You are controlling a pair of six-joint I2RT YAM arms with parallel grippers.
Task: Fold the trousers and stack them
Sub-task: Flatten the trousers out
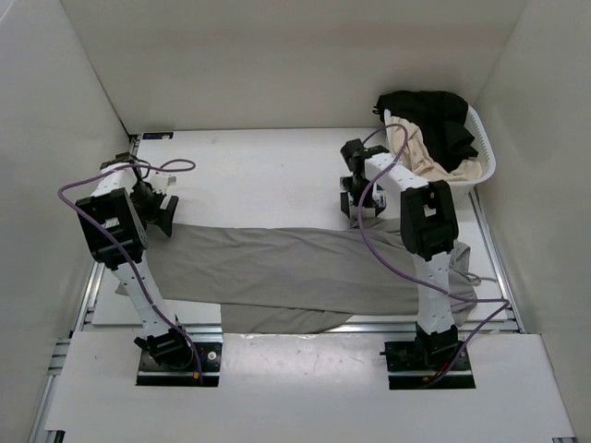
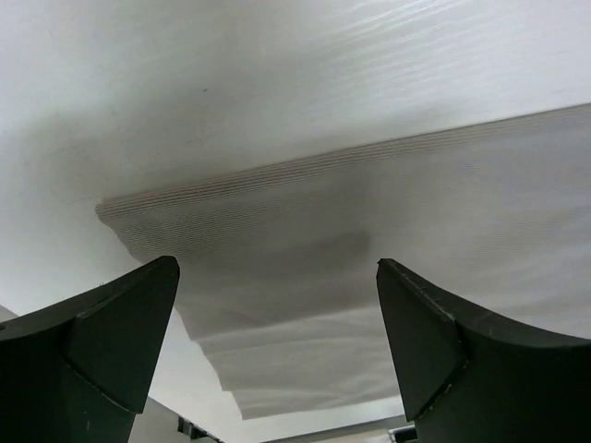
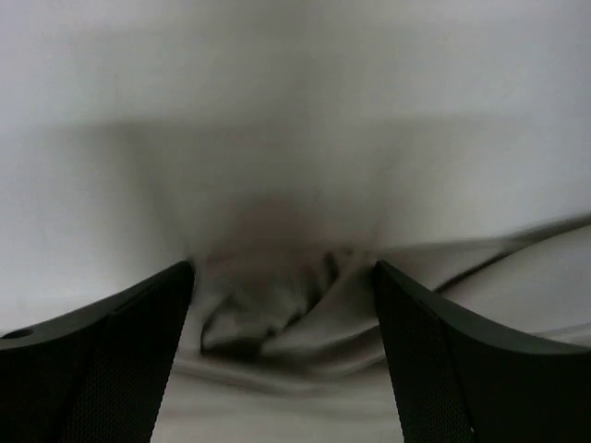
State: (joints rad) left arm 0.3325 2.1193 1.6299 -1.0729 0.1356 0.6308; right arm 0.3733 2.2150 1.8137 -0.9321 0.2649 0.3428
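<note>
- The grey trousers [image 1: 295, 268] lie stretched out lengthwise across the middle of the surface [image 1: 249, 166], running from 9 o'clock to 3 o'clock in the overhead view, with a rumpled end under the right arm [image 1: 427, 231].
- Progress looks early. The trousers form one long band, and I cannot tell whether one leg already lies over the other. No crosswise fold shows, and no folded pile is in view.
- What is left, by my reading, is bringing the ends together, tidying the fold, and setting the trousers down as a stack.
- A basket [image 1: 487, 159] at 2 o'clock holds dark and beige clothes.
- The left jaws are spread wide at the 9 o'clock end. They hang over the cloth's edge [image 2: 369, 277] and hold nothing.
- The right jaws are also spread, near 3 o'clock. A bunched ridge of cloth [image 3: 277, 309] sits between them, not yet pinched. The blur hides whether the tips touch it.
</note>
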